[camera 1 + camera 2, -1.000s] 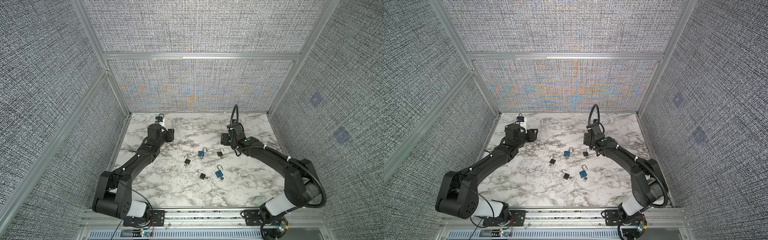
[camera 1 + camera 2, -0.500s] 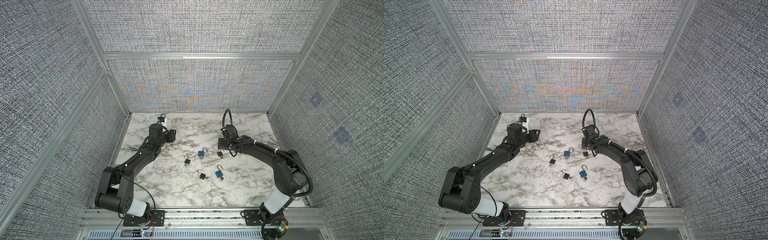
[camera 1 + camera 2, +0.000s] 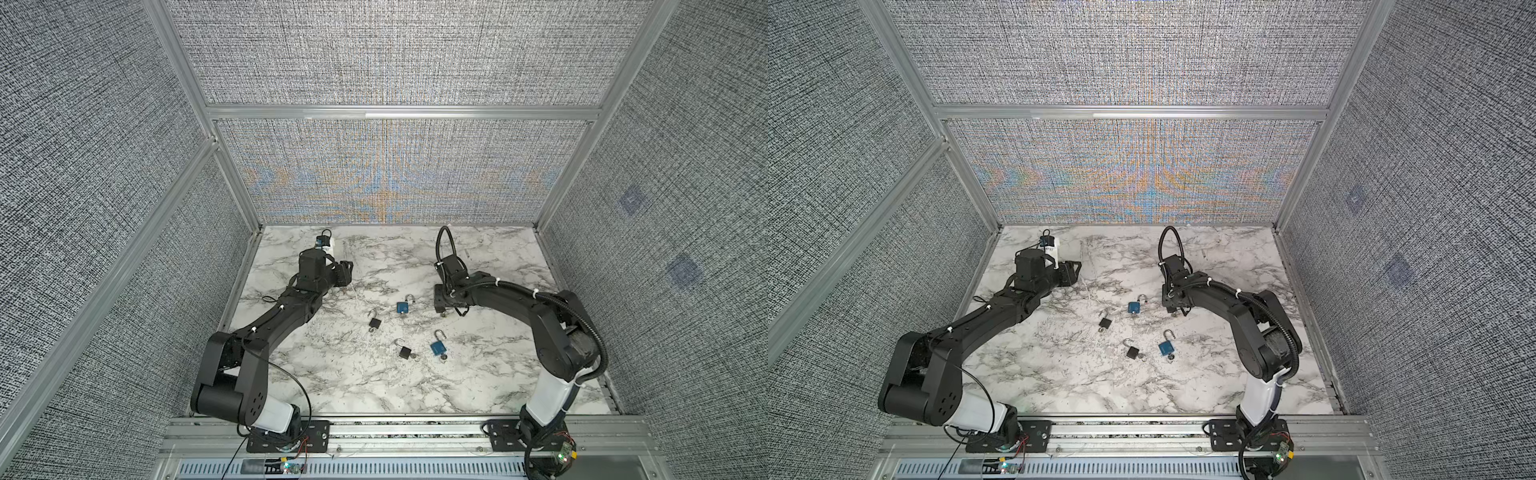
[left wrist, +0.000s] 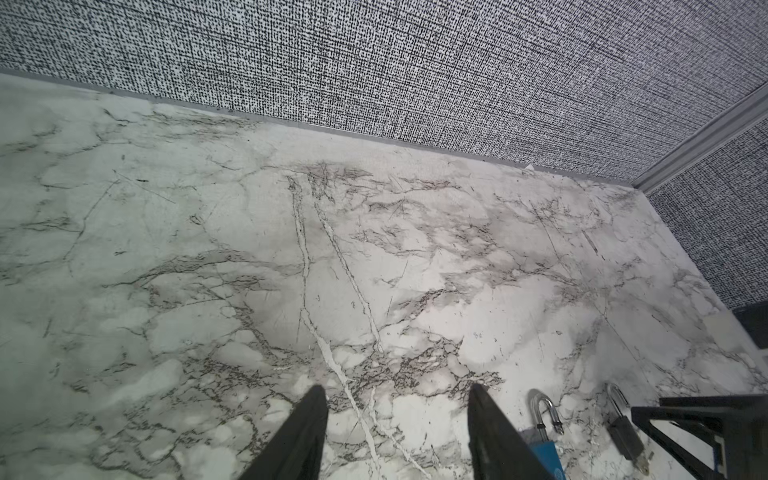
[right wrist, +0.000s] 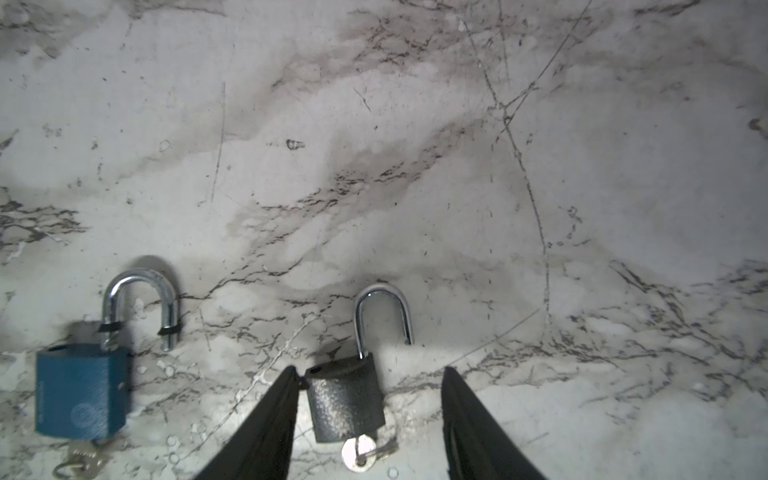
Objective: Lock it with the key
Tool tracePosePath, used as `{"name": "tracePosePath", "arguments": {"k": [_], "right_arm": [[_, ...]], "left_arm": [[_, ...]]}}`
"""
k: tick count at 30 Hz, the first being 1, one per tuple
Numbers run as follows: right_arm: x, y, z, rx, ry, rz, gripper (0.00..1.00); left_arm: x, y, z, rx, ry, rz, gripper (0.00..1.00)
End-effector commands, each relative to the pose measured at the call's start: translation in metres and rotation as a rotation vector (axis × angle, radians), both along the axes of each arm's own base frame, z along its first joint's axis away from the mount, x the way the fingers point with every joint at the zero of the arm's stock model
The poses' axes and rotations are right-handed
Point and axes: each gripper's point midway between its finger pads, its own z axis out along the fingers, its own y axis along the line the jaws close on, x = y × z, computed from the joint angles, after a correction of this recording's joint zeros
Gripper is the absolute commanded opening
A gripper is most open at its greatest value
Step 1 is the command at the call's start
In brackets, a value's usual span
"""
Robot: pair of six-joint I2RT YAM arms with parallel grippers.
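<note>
The right end effector (image 5: 370, 370), jaws apart, straddled the unlatched black padlock (image 5: 345, 403) on the bench (image 5: 415, 166), apparently to steady it for its key (image 5: 359, 451).

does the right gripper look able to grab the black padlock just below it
Probably yes: the right gripper is open with the black padlock lying flat between its fingers, and nothing else sits between them.

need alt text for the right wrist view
A black padlock with its shackle swung open and a key in its base lies on a marble tabletop between the open fingers of the right claw, one fingertip at the lock's corner, the other apart. A blue padlock, also open with a key in it, lies beside it.
</note>
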Motion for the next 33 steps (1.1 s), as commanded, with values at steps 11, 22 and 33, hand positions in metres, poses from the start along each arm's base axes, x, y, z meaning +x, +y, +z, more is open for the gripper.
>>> {"name": "tracePosePath", "arguments": {"k": [11, 22, 33], "right_arm": [[-0.01, 0.01, -0.018, 0.006, 0.077, 0.04, 0.46], [-0.015, 0.009, -0.028, -0.011, 0.107, 0.052, 0.43], [-0.02, 0.007, -0.03, -0.015, 0.123, 0.053, 0.44]], "left_arm": [[0.0, 0.0, -0.004, 0.004, 0.004, 0.003, 0.56], [0.001, -0.001, -0.007, 0.002, 0.013, 0.002, 0.56], [0.0, 0.0, -0.007, 0.001, 0.018, 0.002, 0.56]]}}
